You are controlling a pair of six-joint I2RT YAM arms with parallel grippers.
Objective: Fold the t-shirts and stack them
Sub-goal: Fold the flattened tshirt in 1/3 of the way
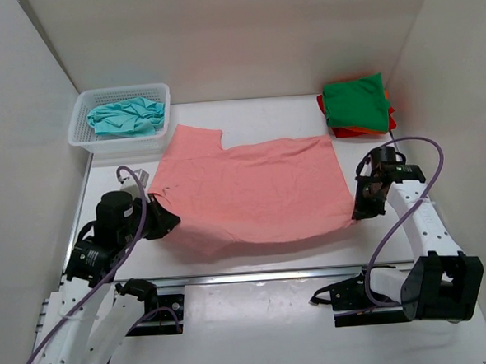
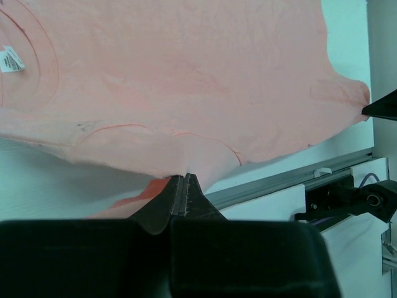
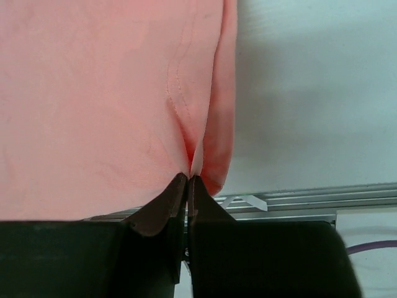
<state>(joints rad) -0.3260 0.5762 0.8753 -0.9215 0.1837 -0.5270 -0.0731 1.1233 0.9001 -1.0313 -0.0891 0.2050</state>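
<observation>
While the soft salmon-pink cloth t-shirt (image 1: 256,189) sags low over the white surface (image 1: 256,119), top view shows left claw (image 1: 168,219) & right claw (image 1: 365,211) at its near edge. L wrist: claw clamped on cloth fold. R wrist: same, on side edge. Limp, light; take edges/corners.

Bright, even, soft-shadowed light; wrist views blur up close

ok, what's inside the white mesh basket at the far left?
A crumpled teal t-shirt lies in the white mesh basket and covers most of its floor. Whether anything sits beneath it can't be seen, because the cloth hides it.
</observation>
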